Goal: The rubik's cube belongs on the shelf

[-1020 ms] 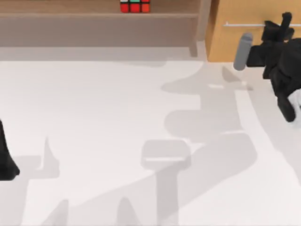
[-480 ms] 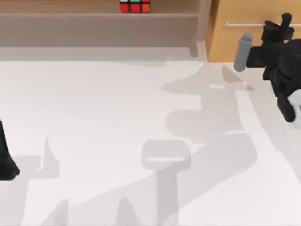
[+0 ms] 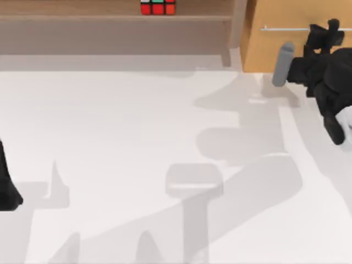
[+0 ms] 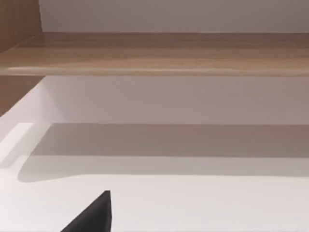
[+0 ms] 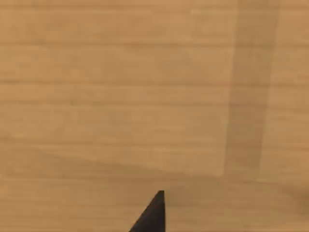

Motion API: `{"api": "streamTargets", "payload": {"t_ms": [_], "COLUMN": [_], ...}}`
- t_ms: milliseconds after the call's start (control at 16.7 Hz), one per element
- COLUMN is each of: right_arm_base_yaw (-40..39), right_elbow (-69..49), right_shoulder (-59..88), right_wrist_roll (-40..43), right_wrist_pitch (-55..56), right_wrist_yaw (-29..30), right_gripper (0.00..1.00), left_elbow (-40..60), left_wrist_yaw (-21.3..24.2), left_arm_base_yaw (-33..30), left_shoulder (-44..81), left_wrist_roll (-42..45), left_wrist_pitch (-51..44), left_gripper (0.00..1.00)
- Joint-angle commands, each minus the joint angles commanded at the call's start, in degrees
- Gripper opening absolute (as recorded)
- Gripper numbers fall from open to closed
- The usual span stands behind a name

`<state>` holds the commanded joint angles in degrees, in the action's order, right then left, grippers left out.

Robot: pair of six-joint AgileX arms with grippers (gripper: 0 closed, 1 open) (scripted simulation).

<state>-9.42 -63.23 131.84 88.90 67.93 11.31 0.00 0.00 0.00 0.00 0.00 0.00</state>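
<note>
Moved: right gripper (image 3: 330, 27) edged slightly toward lower frame, at cabinet (image 3: 297, 49); fingers' state unclear.
Shelf (image 3: 82, 19): light wooden board holding rubik's cube (image 3: 158, 6).
Left arm (image 3: 6, 187): parked, left edge.

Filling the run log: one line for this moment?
rubik's cube: on shelf | right gripper: at cabinet front, near handle | left arm: parked, table's left edge

Right arm (image 3: 324, 77) creeping along the table's far right edge, its grey cylinder (image 3: 282, 64) sliding slightly toward the front, shadows on the tabletop (image 3: 110, 137) shifting with it
</note>
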Motion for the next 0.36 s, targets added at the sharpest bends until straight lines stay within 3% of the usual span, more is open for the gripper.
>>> {"api": "streamTargets", "payload": {"t_ms": [360], "right_arm_base_yaw": [0.0], "right_elbow": [0.0], "right_shoulder": [0.0], "right_wrist_roll": [0.0], "right_wrist_pitch": [0.0], "right_wrist_yaw": [0.0], "right_gripper": [1.0], "left_elbow": [0.0], "left_wrist_yaw": [0.0], "left_arm_base_yaw": [0.0], "left_shoulder": [0.0], "left_wrist_roll": [0.0], "left_wrist_pitch": [0.0], "left_gripper": [1.0]}}
